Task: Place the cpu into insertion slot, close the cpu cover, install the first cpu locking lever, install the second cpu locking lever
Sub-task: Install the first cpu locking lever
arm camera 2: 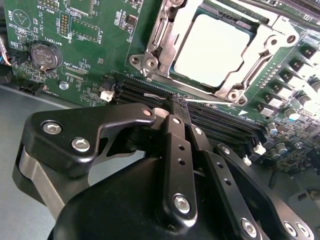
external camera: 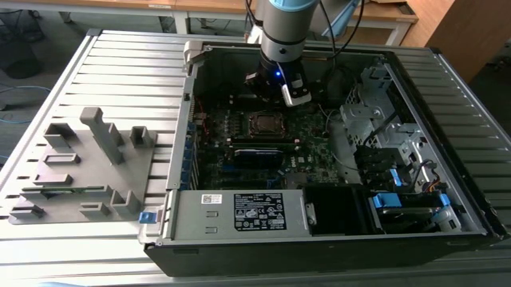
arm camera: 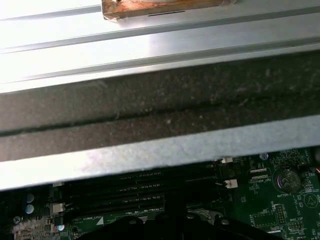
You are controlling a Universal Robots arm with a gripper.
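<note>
The cpu point(arm camera 2: 215, 50) sits in the insertion slot point(arm camera 2: 145, 62), cpu cover point(arm camera 2: 164, 29) lowered (latching looks not yet done); the gripper point(arm camera 2: 172, 103), jaws together, hangs just beside.

Cpu: we see the flat silver-grey cpu point(arm camera 2: 212, 50) in the window of the thin silvery cpu cover point(arm camera 2: 200, 82).
Tray: we find the grey moulded tray point(external camera: 80, 173) on the exterior view's left of the black computer case point(external camera: 319, 245).

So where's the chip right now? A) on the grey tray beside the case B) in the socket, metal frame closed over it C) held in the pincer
B: in the second wrist view the chip lies flat with the metal frame shut around it.
</note>
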